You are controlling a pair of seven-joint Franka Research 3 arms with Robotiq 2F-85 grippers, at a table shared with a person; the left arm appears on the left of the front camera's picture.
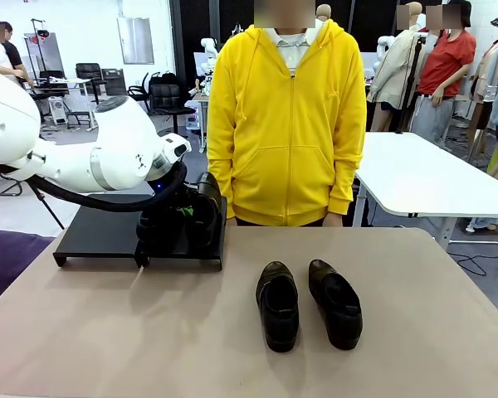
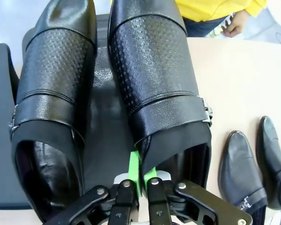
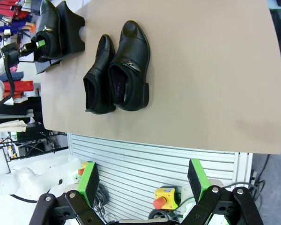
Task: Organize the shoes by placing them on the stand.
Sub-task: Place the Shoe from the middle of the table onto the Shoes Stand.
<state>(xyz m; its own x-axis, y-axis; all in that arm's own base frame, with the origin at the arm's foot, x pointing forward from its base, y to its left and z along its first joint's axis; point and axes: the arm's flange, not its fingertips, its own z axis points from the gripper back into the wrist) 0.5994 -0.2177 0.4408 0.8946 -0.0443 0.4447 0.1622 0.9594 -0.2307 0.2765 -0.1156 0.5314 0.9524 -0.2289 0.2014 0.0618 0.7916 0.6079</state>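
Two black shoes stand side by side on the black stand (image 1: 95, 236) at the back left of the table. In the left wrist view they are the left shoe (image 2: 51, 79) and the right shoe (image 2: 154, 70) on the stand (image 2: 105, 98). My left gripper (image 2: 139, 169) is shut on the inner side rim of the right shoe, green pads pinching its edge. From the front, my left gripper (image 1: 185, 214) covers much of that pair. Two more shoes (image 1: 277, 305) (image 1: 335, 303) lie loose mid-table, toes toward the person. My right gripper (image 3: 143, 180) hangs open off the table's near edge.
A person in a yellow hoodie (image 1: 286, 124) stands at the far side, one hand (image 2: 234, 28) near the table edge. A white table (image 1: 423, 178) is behind on the right. A yellow box with a red button (image 3: 165, 197) sits below the right gripper.
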